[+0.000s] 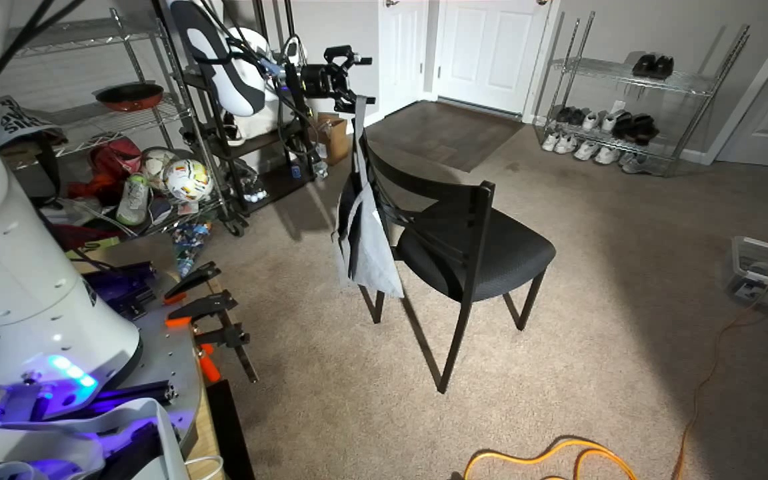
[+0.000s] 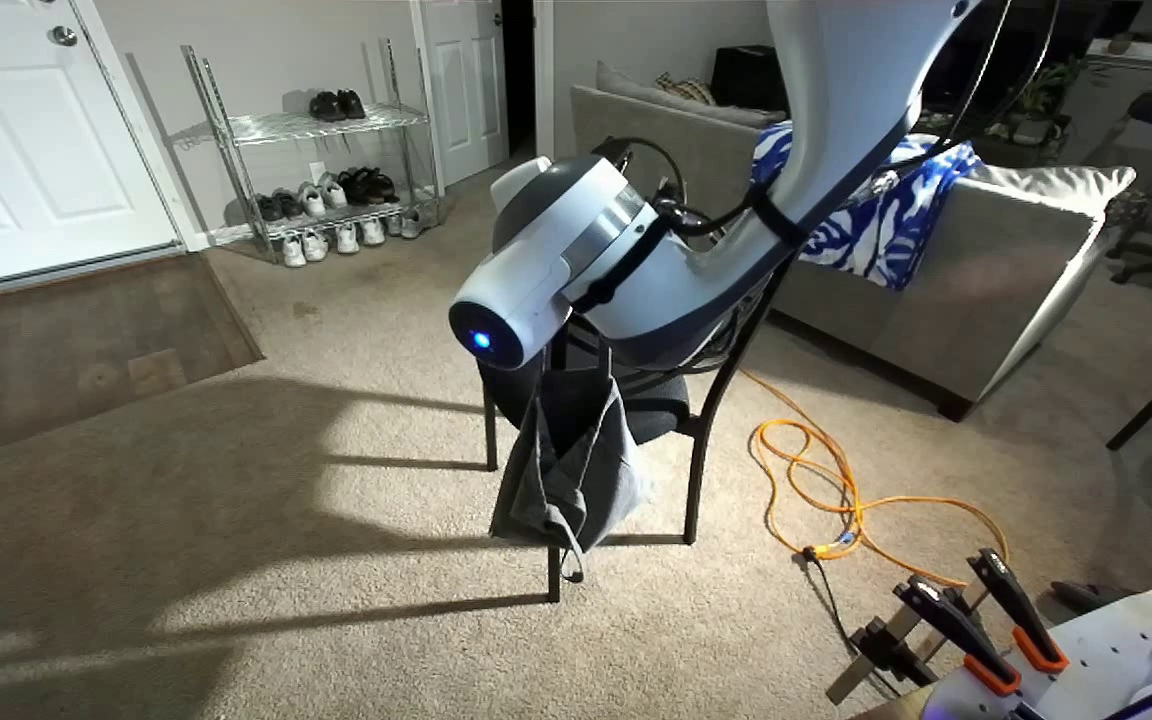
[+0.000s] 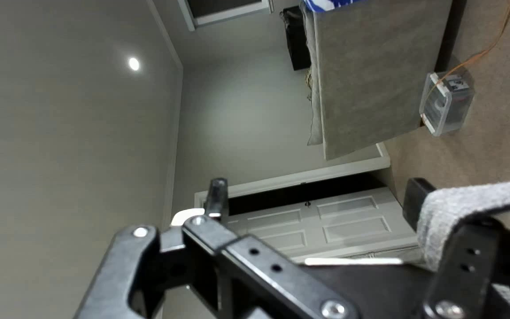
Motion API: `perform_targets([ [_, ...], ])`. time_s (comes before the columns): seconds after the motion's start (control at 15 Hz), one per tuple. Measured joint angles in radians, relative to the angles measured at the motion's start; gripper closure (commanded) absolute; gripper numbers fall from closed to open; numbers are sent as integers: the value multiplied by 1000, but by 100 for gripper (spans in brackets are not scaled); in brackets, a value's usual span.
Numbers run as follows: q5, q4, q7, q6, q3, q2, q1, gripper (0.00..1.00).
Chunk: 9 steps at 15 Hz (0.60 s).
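Strap [image 3: 472, 199] looped over one finger [image 3: 415, 199] of the gripper [image 3: 317, 199], jaws spread wide! Grey bag [image 1: 376, 250] dangling by the backrest edge of the chair [image 1: 504, 253], and clamps [image 2: 956, 632] on the edge of the tabletop [image 1: 207, 427] carry lettering too small to read.

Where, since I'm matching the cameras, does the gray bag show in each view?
In an exterior view: the gray bag hangs from the gripper, just left of centre.
In an exterior view: the gray bag is just below centre, under the arm.
Wrist view: only its strap shows, lower right, over a finger.
Shared landmark: the orange cord, in the right half of every view.
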Motion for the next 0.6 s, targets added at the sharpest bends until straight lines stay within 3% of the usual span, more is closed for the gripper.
perform_targets([
  [0.6,251,34,0,86,4,1,-17,0],
])
